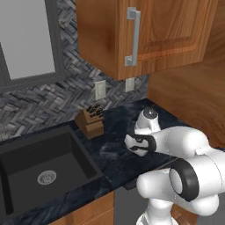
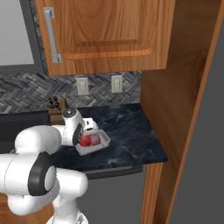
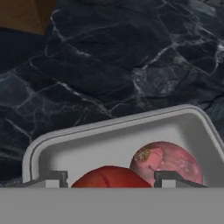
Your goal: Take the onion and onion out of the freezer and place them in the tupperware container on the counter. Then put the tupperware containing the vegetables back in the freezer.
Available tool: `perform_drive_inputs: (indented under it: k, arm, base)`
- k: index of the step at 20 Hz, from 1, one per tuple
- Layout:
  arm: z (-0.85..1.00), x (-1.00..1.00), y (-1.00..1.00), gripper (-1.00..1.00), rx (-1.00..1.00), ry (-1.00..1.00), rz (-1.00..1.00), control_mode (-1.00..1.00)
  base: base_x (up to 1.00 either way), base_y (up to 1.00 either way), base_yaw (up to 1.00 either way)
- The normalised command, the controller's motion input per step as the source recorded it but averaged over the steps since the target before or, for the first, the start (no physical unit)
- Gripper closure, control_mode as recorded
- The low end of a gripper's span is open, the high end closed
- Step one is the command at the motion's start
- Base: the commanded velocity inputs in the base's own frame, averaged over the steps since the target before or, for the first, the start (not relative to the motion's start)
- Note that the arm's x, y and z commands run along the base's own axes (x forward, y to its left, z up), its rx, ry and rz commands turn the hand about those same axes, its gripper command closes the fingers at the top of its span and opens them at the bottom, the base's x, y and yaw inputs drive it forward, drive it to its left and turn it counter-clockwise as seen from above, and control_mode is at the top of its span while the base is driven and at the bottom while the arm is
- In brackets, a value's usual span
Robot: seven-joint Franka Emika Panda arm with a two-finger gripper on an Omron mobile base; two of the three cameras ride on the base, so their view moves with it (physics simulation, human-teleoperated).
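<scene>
Gripper [image 3: 106, 180] hangs spread wide over the container [image 3: 87, 144] on the counter [image 3: 131, 57], fingertips either side of the red onion [image 3: 109, 177], gripping nothing. Maroon onion [image 3: 168, 162] lies at its 3 o'clock.

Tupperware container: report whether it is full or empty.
Loaded: the tupperware container on the counter holds both onions, the red-orange onion and the maroon onion, side by side. The gripper straddles the red-orange one.
</scene>
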Motion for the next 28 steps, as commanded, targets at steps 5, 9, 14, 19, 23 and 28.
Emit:
perform_drive_inputs:
  k: [5,9,14,19,23,28]
  arm:
    - [0.00,0.28,0.00,-1.00,0.00,0.00,0.00,-1.00]
    - [0.00,0.07,0.00,-1.00,0.00,0.01,0.00,-1.00]
    - [0.00,-0.13,0.00,-1.00,0.00,0.01,0.00,-1.00]
    - [0.09,-0.36,-0.03,-1.00,0.00,0.00,-0.05,-1.00]
    - [0.71,-0.02,-0.49,-1.00,0.02,0.00,-0.10,-1.00]
    - [0.47,0.21,-0.58,-1.00,0.03,0.07,-0.08,-1.00]
  base:
    - [0.00,0.00,0.00]
    - [0.00,0.00,0.00]
    - [0.00,0.00,0.00]
    - [0.00,0.00,0.00]
    - [0.00,0.00,0.00]
    - [0.00,0.00,0.00]
